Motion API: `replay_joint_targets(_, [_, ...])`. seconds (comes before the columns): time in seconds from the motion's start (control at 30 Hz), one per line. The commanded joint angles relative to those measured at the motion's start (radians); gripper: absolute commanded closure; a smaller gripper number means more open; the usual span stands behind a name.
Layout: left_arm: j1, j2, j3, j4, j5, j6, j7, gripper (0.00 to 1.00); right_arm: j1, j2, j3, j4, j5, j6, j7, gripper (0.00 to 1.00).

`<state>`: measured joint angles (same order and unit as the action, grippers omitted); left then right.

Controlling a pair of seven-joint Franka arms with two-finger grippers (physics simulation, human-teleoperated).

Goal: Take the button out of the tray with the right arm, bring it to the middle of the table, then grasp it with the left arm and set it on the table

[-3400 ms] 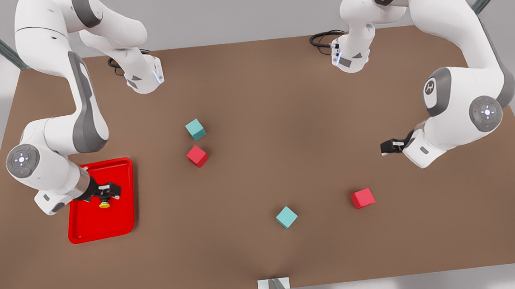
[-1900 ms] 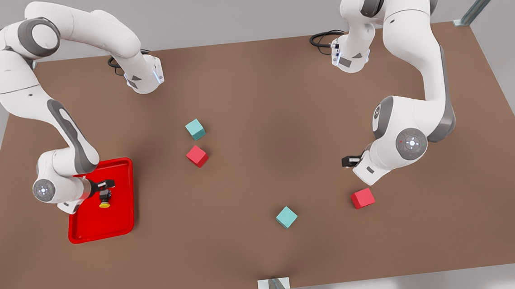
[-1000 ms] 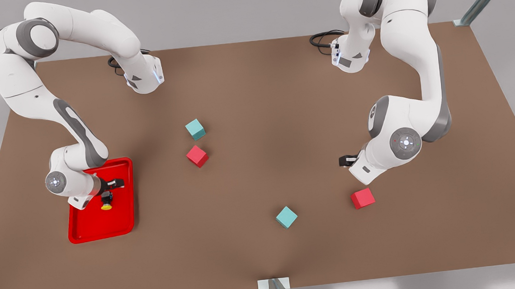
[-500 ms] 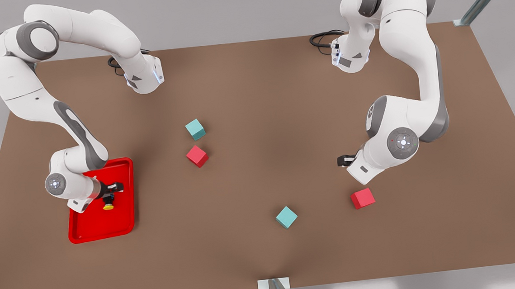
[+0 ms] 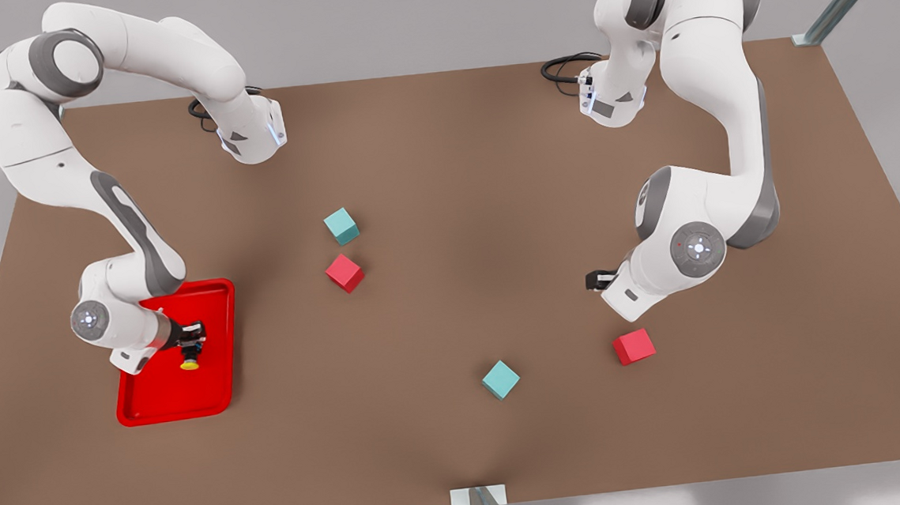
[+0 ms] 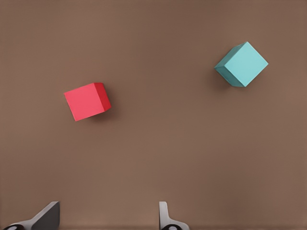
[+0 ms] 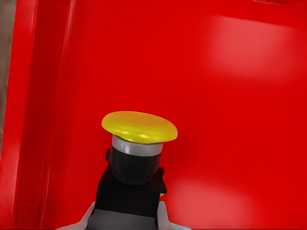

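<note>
The button [image 5: 189,358], a yellow cap on a black base, is inside the red tray [image 5: 155,396] at the front view's left. My right gripper [image 5: 190,342] is shut on the button's black base. In the right wrist view the button [image 7: 139,143] sits between the fingertips of the right gripper [image 7: 125,218], with the tray's floor [image 7: 230,96] behind it. My left gripper [image 5: 593,280] hovers open over the brown table [image 5: 444,166] at the front view's right. In the left wrist view the left gripper [image 6: 108,220] has nothing between its fingers.
A red cube [image 5: 633,346] and a teal cube [image 5: 500,379] lie near the left gripper, seen as the red cube [image 6: 86,100] and the teal cube [image 6: 241,63] in the left wrist view. Another teal cube [image 5: 341,225] and red cube [image 5: 344,272] lie mid-table.
The right gripper's fingers have narrowed onto the button and the tray has shifted slightly. The left arm has drifted a little toward the front view's left.
</note>
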<state>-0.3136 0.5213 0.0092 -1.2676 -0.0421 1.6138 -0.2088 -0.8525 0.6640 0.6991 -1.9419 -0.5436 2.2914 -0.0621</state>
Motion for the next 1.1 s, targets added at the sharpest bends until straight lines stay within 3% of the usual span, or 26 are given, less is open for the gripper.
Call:
replay_joint_targets(0.0, [0.002,-0.001,0.0,0.002,0.001,0.0,-0.003,0.0,-0.011,-0.035,0.028,-0.003,-0.004,-0.087,0.042,0.54])
replay_joint_targets(0.1, [0.002,-0.006,0.0,0.002,0.001,-0.002,-0.001,0.0,-0.008,-0.069,0.169,-0.022,0.07,-0.168,0.238,0.54])
replay_joint_targets(0.2, [0.008,0.0,0.001,0.002,0.002,0.0,0.008,0.0,0.235,-0.07,0.166,-0.006,0.226,-0.175,0.462,0.54])
replay_joint_targets(0.3, [0.011,-0.01,0.001,0.002,0.008,-0.011,0.008,0.0,0.702,-0.057,-0.123,0.188,0.471,-0.178,0.649,0.54])
replay_joint_targets(0.33, [0.013,-0.012,0.005,0.002,0.01,-0.009,0.011,0.0,0.94,-0.038,-0.306,0.294,0.611,-0.181,0.696,0.54])
replay_joint_targets(0.37, [0.013,-0.01,0.006,0.001,0.01,-0.006,0.011,0.0,1.07,0.008,-0.401,0.396,0.671,-0.184,0.755,0.54])
replay_joint_targets(0.47, [0.022,0.0,0.009,0.001,0.01,0.001,0.012,0.0,1.374,0.121,-0.621,0.624,0.843,-0.216,0.893,0.54])
replay_joint_targets(0.53, [0.027,-0.003,0.012,0.002,0.01,0.0,0.009,0.0,1.538,0.129,-0.719,0.629,0.932,-0.219,0.938,0.54])
replay_joint_targets(0.7, [0.036,-0.035,0.017,0.005,0.011,-0.017,0.003,0.0,1.695,0.157,-0.719,0.63,0.981,-0.227,0.938,0.53])
replay_joint_targets(0.97, [0.03,-0.006,0.017,0.004,0.01,0.012,0.008,0.0,1.727,0.402,-0.753,0.939,0.95,-0.268,0.927,0.49])
replay_joint_targets(1.0, [0.028,-0.004,0.017,0.004,0.013,0.011,0.008,0.0,1.728,0.405,-0.759,0.94,0.95,-0.273,0.927,0.02])
replay_joint_targets(1.07, [0.015,0.002,0.008,0.013,0.022,-0.098,0.006,0.0,1.73,0.41,-0.759,0.94,0.95,-0.274,0.929,0.0])
